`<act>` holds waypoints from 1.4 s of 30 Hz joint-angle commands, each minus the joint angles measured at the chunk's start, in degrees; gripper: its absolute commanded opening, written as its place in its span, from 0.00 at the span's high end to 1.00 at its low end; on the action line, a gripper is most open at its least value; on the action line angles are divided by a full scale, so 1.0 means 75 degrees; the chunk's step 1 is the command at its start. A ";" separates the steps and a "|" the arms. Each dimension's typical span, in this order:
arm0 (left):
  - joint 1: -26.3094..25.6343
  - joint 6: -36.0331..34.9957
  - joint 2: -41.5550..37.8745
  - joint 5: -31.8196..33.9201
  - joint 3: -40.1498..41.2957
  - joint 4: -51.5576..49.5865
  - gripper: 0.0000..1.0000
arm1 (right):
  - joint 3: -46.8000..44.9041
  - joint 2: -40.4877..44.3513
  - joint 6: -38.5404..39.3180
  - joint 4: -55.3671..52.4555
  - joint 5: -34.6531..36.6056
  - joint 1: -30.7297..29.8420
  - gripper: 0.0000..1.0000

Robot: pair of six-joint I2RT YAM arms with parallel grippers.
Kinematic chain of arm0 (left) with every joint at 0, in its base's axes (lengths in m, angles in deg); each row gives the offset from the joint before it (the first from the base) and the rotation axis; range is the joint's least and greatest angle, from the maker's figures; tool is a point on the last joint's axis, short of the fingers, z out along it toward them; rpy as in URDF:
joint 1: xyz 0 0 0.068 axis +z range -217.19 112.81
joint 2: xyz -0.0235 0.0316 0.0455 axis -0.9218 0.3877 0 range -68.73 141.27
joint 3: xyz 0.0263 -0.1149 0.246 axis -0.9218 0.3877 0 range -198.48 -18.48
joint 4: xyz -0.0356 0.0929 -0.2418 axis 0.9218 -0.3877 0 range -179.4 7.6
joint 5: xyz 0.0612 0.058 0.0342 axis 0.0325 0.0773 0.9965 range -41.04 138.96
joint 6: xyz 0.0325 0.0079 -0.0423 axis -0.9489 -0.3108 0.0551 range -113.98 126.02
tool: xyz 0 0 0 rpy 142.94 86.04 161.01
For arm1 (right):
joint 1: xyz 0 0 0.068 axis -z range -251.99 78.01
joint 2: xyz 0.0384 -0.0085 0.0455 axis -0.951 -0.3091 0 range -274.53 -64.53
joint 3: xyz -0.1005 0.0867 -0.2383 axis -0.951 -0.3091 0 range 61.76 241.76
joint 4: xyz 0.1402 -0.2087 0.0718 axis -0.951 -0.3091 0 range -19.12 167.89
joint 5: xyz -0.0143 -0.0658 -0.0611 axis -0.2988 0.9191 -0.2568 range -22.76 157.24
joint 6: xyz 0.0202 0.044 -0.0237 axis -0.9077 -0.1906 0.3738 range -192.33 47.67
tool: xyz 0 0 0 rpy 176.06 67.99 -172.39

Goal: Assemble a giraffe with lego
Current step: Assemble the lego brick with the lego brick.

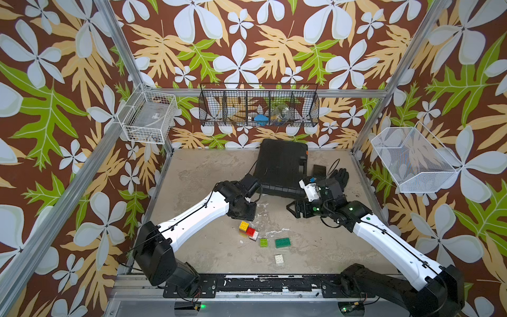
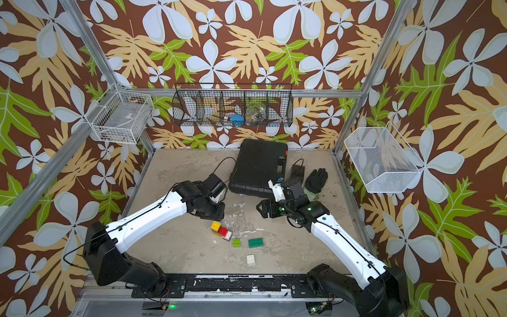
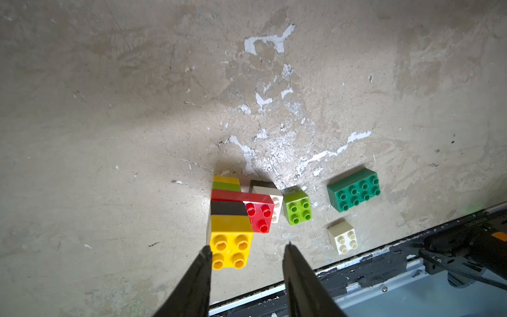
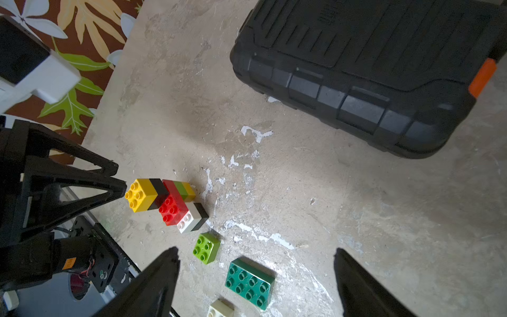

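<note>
The left gripper [image 3: 247,245] is held with its jaws parted and nothing clamped between them. Whether either finger truly touches the topmost yellow brick [image 3: 230,244] cannot be told. That yellow brick crowns the part-built giraffe [image 1: 248,232], which stands upright near the middle of the tabletop [image 1: 205,178], somewhat toward its front edge. Below the yellow brick a black one is joined, then a long red brick [image 3: 259,215]. Under that are two short legs, one lime and yellow, the other white and black. Just beside the white-and-black leg, on the side toward the table's right edge, a loose lime green brick [image 3: 297,207] is set studs up. A longer dark green brick [image 3: 354,193] lies a little farther the same way, and a single white brick [image 3: 343,238] is placed nearer the front edge, apart from the rest. The right gripper [image 4: 255,249] is held off the surface with its jaws spread wide and empty — well apart from the giraffe, toward the back. A large black case [image 4: 370,55] is lying flat by the back edge; beside it, toward the right edge, a small black box [image 2: 297,173] and a black glove [image 2: 317,179] are seen.
</note>
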 commanded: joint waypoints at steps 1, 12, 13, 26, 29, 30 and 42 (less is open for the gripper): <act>0.0010 0.0173 -0.0366 -0.0269 0.0463 0.0673 0.56 | 0.0103 -0.0080 0.0070 -0.0684 0.0288 -0.0191 0.10; 0.0007 -0.0271 -0.0796 -0.0013 0.1045 0.0682 0.57 | 0.0157 -0.0426 -0.0618 -0.0552 0.0761 -0.0699 0.10; 0.0007 -0.0305 -0.0803 0.0020 0.1062 0.0686 0.57 | 0.0153 -0.0439 -0.0675 -0.0527 0.0799 -0.0745 0.10; 0.0101 -0.0587 -0.0756 0.0077 0.1371 0.0770 0.59 | 0.0189 -0.0433 -0.1132 -0.0425 0.1096 -0.0991 0.10; 0.0112 -0.0625 -0.0755 0.0000 0.1498 0.0850 0.59 | 0.0237 -0.0458 -0.1142 -0.0447 0.1135 -0.1003 0.10; 0.0112 -0.0645 -0.0734 -0.0029 0.1532 0.0879 0.60 | 0.0238 -0.0469 -0.1156 -0.0447 0.1146 -0.1016 0.10; 0.0273 -0.0645 -0.0673 -0.0270 0.2125 0.1254 0.72 | 0.0286 -0.0609 -0.1162 -0.0342 0.1152 -0.1029 0.10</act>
